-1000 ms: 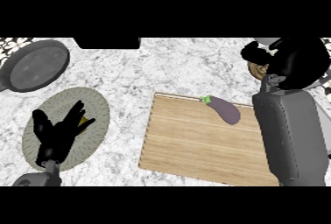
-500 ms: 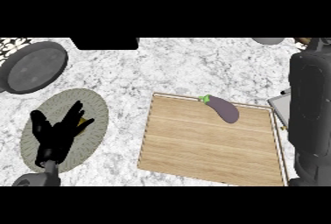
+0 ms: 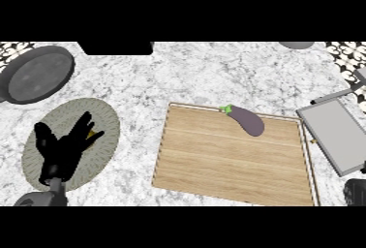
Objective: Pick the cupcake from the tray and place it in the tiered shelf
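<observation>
The wooden tray (image 3: 229,164) lies at the centre right of the counter, with only a purple eggplant (image 3: 247,119) on it near its far edge. No cupcake shows anywhere. The grey tiered shelf (image 3: 336,138) stands just right of the tray, and its flat top level is bare. My left hand (image 3: 63,150) rests open, fingers up, over a round green-grey mat (image 3: 100,116) at the left. My right hand is out of the view; only a dark piece of that arm (image 3: 355,192) shows at the lower right corner.
A dark frying pan (image 3: 36,75) sits at the far left. A black object (image 3: 114,47) stands at the back edge and a grey bowl (image 3: 297,44) at the back right. Marble counter (image 3: 200,72) lies between them.
My right arm and hand, earlier raised at the far right with a brownish thing in the hand, have swung out past the right edge, uncovering the shelf. The left hand has not moved.
</observation>
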`<action>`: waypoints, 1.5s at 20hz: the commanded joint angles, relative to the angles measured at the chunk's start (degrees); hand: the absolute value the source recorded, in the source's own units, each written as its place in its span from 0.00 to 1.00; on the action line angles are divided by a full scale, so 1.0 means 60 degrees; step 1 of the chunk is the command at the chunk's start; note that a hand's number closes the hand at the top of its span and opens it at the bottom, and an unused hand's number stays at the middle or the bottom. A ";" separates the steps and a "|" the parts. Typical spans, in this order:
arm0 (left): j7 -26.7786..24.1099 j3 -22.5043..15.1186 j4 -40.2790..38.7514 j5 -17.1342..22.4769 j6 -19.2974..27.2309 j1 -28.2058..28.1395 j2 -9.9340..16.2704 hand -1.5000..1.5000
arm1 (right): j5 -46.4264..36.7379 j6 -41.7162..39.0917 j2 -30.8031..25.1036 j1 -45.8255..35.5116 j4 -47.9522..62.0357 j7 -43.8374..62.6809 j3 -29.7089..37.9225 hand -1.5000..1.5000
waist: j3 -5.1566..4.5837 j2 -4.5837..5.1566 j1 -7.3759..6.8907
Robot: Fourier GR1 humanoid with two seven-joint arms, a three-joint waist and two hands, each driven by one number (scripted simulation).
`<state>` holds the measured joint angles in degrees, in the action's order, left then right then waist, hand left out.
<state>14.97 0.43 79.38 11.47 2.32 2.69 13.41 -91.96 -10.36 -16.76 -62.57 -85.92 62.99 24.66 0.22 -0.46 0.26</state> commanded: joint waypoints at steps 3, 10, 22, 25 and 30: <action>-0.0478 0.0292 -0.0916 0.0007 -0.0181 -0.0205 0.0019 0.50 | 0.0568 -0.0772 -0.1021 -0.0267 0.0725 0.0002 0.1144 1.00 | -0.0045 0.0092 -0.0047; -0.0022 -0.0023 -0.0268 -0.0269 0.0095 -0.0478 -0.0178 0.50 | 0.1434 -0.1934 -0.1975 0.0262 0.0902 -0.1150 0.1806 1.00 | -0.0040 0.0059 -0.0013; -0.0026 0.0222 -0.0385 -0.0266 -0.0188 -0.0057 -0.0150 0.50 | 0.2026 -0.0165 -0.2714 0.1729 0.2180 -0.1701 0.1953 1.00 | -0.0038 0.0087 -0.0071; 0.0746 0.0427 -0.0005 -0.0038 -0.0225 -0.0100 0.0085 0.50 | 0.2507 0.0166 -0.2775 0.2165 0.2029 -0.2106 0.2099 1.00 | -0.0036 0.0075 -0.0067; 0.0311 0.0224 -0.0167 -0.0396 -0.0104 0.0018 -0.0258 0.50 | 0.3057 0.0710 -0.3393 0.1949 0.2747 -0.2536 0.1946 1.00 | -0.0038 0.0082 -0.0085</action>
<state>16.51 1.61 80.22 10.12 1.31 2.82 12.13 -76.37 -7.46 -34.97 -50.88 -71.02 49.34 36.67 0.22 -0.17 -0.24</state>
